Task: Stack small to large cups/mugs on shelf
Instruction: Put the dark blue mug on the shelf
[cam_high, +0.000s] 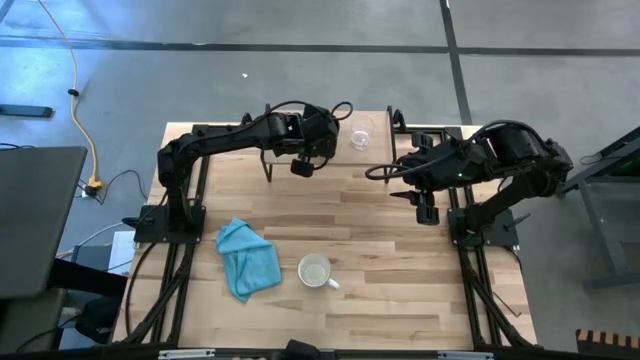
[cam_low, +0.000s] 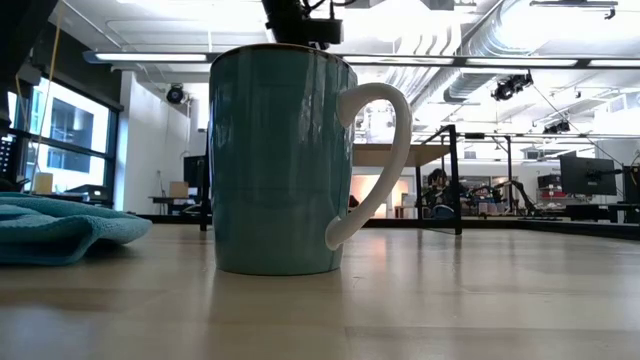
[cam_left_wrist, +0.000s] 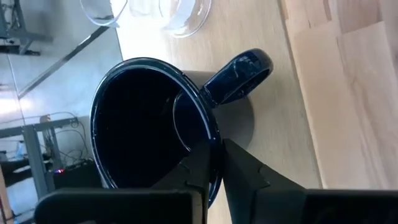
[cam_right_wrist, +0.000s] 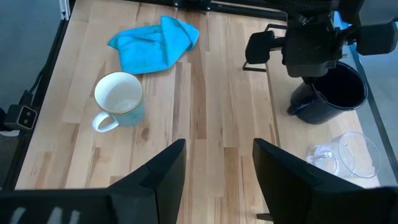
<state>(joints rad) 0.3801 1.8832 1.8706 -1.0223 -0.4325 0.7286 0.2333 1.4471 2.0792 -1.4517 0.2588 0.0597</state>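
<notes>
A black mug stands on the shelf at the table's far middle, with my left gripper shut on its rim beside the handle. Next to it on the shelf, a small clear glass cup stands upright. The larger mug, white inside and teal outside, stands on the tabletop near the front edge. My right gripper hovers open above the table's right part and touches nothing. My left gripper pinches the black mug's wall at the rim, just beside the handle. One finger is inside the mug and the other outside. The fingers slant down from above and from the table's left. The mug's bottom rests on the shelf.
A crumpled teal cloth lies on the tabletop left of the white mug. The shelf's thin dark legs stand on the table. Bare wood lies between the shelf and the white mug.
</notes>
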